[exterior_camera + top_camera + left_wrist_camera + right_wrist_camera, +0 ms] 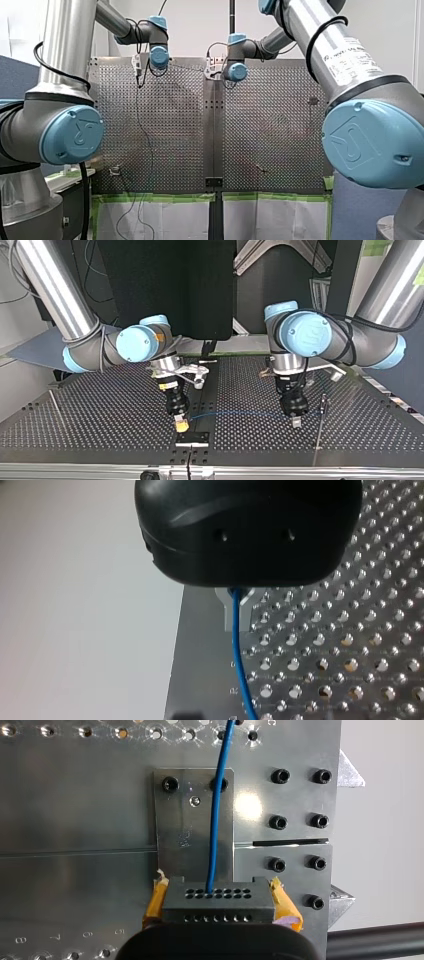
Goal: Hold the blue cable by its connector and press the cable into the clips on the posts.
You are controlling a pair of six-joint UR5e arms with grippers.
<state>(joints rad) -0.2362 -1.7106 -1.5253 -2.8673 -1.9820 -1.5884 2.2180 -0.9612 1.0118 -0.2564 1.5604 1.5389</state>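
1. Now my right gripper (218, 895) clamps the connector (217, 906) between yellow pads; keep that grip square.
2. In the top view, the blue cable (240, 414) runs toward 3 o'clock to my left gripper (296, 422), which is pinched onto it.
3. Keep the cable taut while lowering it towards the thin post (323, 405).

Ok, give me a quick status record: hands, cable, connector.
right hand: shut on connector, yellow pads either side
left hand: shut on cable, further along it
cable: blue, stretched between the hands, low over the table
connector: black, cable leaving its front face
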